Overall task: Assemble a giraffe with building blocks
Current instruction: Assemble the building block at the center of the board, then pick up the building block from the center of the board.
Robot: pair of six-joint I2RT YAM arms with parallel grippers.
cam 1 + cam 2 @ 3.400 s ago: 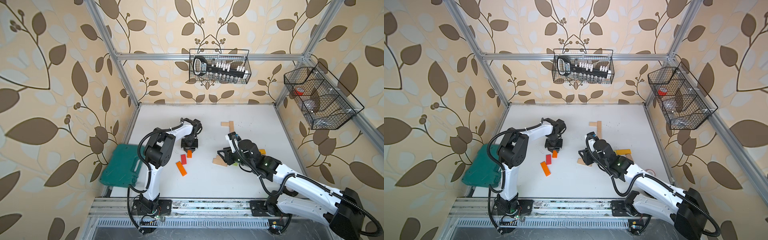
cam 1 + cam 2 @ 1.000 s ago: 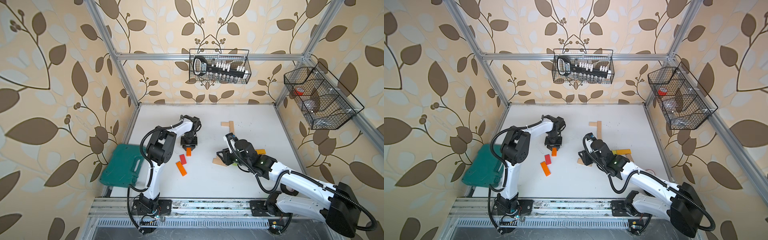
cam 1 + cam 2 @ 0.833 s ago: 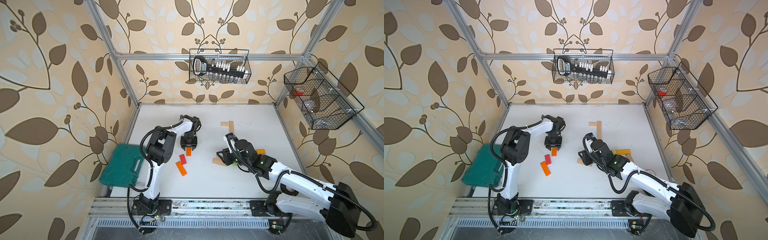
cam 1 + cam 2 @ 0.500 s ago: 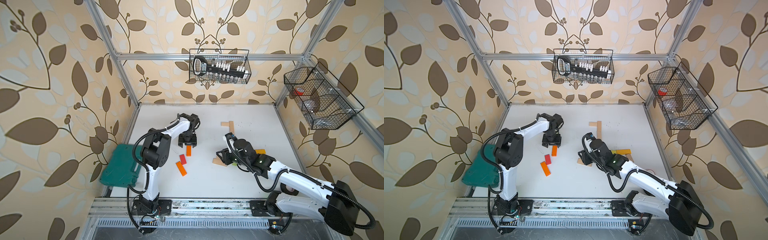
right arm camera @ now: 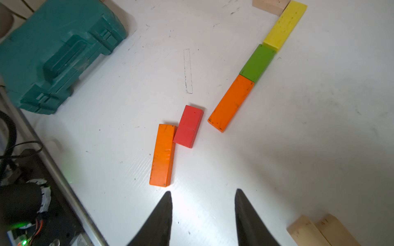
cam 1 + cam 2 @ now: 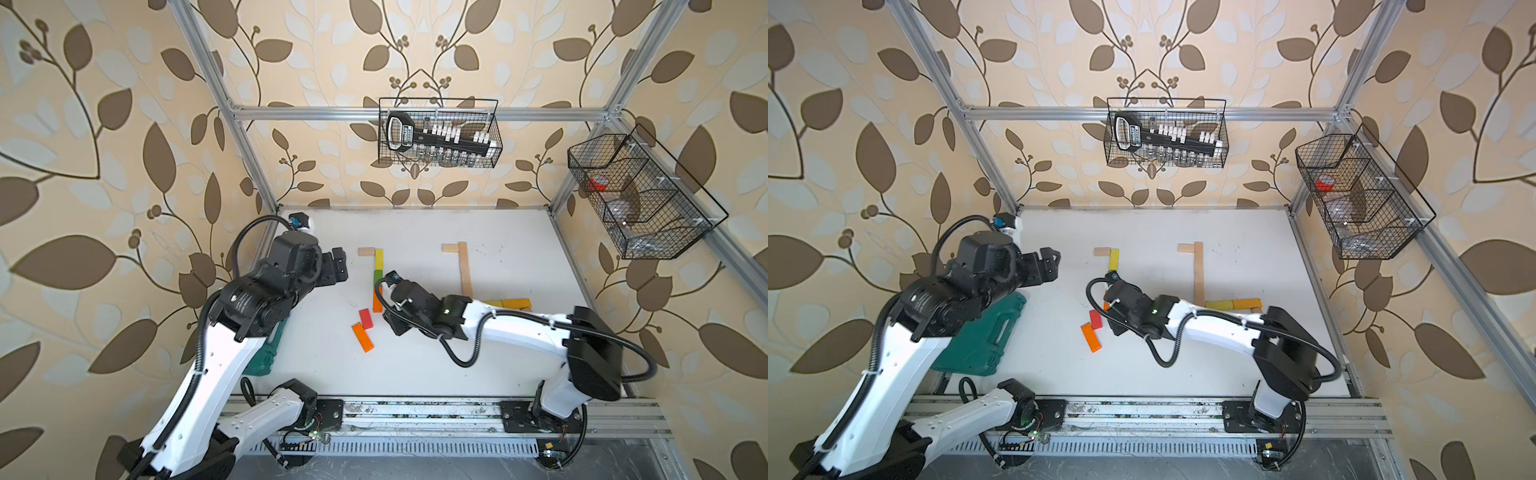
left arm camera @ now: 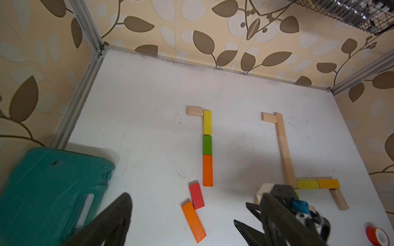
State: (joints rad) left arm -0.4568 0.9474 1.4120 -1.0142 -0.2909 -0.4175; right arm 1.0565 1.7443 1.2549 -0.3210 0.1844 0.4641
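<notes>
Flat on the white table, the building blocks form two figures. One is a column of a pale block (image 6: 365,251), a yellow block (image 6: 379,259), a green one (image 7: 207,144) and an orange one (image 7: 207,170). The other has a pale column (image 6: 464,270) with a yellow-orange bar (image 6: 509,303). A red block (image 6: 365,318) and an orange block (image 6: 362,337) lie loose, touching. My left gripper (image 6: 338,266) hangs open and empty, high at the left. My right gripper (image 5: 203,191) stands open and empty, low beside the loose orange block (image 5: 163,154).
A dark green plastic case (image 6: 984,332) lies at the table's left edge. Two pale blocks (image 5: 309,232) rest close behind my right gripper. A red tape roll (image 7: 376,235) sits near the right arm. Wire baskets (image 6: 438,133) hang on the back and right walls.
My left gripper has let go of the orange block at the column's near end, opened wide, and lifted back to the left. My right gripper has moved left toward the loose blocks.
</notes>
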